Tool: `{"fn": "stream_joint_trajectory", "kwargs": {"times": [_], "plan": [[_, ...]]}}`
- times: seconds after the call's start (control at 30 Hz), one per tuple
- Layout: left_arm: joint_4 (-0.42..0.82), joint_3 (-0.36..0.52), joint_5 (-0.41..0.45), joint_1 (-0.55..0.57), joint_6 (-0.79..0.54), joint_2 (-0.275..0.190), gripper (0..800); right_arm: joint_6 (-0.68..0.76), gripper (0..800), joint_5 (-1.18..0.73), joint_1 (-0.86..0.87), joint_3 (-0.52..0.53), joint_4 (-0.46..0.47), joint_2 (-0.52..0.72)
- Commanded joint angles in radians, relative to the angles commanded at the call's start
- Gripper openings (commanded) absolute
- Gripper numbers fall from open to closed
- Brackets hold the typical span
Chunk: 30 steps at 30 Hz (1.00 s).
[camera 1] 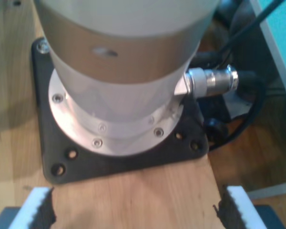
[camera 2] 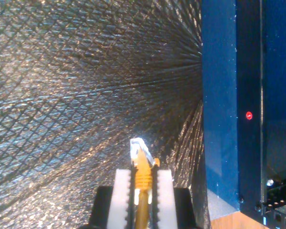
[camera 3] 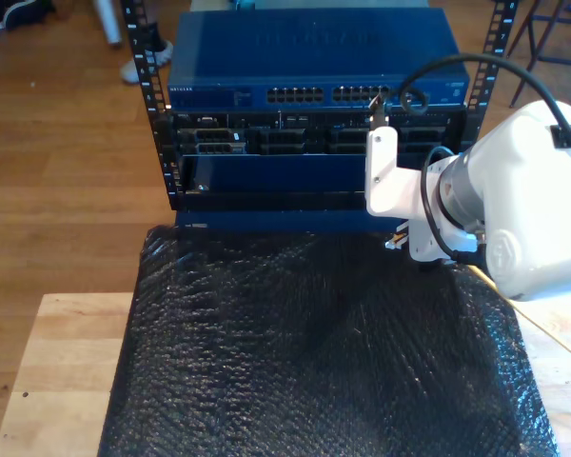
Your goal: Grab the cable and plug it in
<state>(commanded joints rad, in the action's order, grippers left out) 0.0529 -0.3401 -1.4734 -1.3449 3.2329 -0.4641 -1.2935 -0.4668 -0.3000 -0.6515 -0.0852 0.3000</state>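
Note:
The yellow cable (camera 2: 142, 191) is pinched between the white pads of my second gripper (camera 2: 142, 179), which is shut on it. Its clear plug (camera 2: 137, 145) sticks out past the fingertips, free in the air above the black mat (camera 2: 76, 95) and close beside the blue switch (camera 2: 226, 105). In the exterior view my second gripper (camera 3: 377, 124) reaches toward the switch's port row (camera 3: 328, 95), near that view's right. A thin stretch of yellow cable (camera 3: 552, 333) trails over the table behind the arm. My first gripper (camera 1: 138, 210) is open and holds nothing, hovering over wood by an arm base (camera 1: 119, 95).
The blue switch (camera 3: 305, 48) sits on top of a black rack (camera 3: 157, 114) with further modules beneath. A black bubble mat (camera 3: 305, 352) covers the wooden table (camera 3: 67, 362). Thick black cables (camera 1: 248, 95) and a metal connector (camera 1: 212, 80) stand beside the arm base.

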Motion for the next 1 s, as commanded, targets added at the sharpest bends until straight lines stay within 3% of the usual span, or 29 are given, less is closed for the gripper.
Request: {"fn": "stream_joint_trajectory", "kwargs": {"times": [0.47, 0.8, 1.0], "plan": [[-0.003, 0.083, 0.147, -0.043, -0.057, -0.032, 800, 0.005, 0, 0.083, -0.002, -0.003, 0.0, -0.035], [-0.006, 0.091, 0.163, -0.046, -0.089, -0.035, 800, 0.005, 0, 0.21, -0.002, 0.002, 0.0, -0.069], [-0.003, 0.161, 0.285, -0.083, -0.109, -0.035, 800, 0.006, 0, 0.265, -0.002, 0.008, 0.0, -0.078]]}}
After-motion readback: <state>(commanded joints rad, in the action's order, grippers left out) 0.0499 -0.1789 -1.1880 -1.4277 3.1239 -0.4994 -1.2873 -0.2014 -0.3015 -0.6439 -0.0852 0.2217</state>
